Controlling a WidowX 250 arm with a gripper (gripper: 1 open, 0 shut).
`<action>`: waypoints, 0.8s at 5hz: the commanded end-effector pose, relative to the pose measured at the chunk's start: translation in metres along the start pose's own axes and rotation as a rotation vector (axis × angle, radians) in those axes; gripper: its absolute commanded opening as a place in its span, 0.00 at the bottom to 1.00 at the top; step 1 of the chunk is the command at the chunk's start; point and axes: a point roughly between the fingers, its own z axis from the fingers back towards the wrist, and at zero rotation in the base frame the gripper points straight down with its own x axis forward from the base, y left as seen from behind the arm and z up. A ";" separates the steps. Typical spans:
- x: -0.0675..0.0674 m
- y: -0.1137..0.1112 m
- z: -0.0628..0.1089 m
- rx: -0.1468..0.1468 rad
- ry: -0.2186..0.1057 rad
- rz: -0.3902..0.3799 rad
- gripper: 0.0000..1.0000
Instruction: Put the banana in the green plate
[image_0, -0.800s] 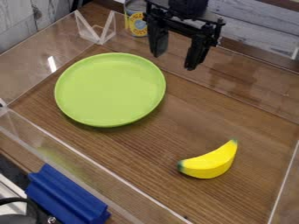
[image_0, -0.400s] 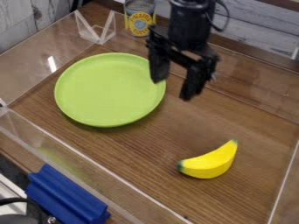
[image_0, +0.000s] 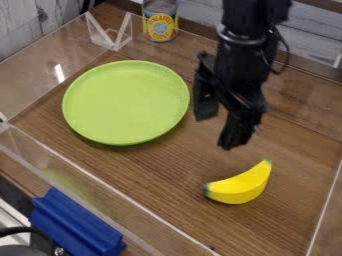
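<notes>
banana (image_0: 241, 184) below-right of open fingers (image_0: 206, 101)

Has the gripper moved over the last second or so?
Yes. The open gripper has come toward the camera and right, from beside the can to just above the banana.
</notes>
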 end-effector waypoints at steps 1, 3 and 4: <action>0.007 -0.012 0.004 0.034 -0.070 -0.085 1.00; 0.015 -0.024 -0.023 0.062 -0.108 -0.174 1.00; 0.019 -0.026 -0.041 0.073 -0.125 -0.217 1.00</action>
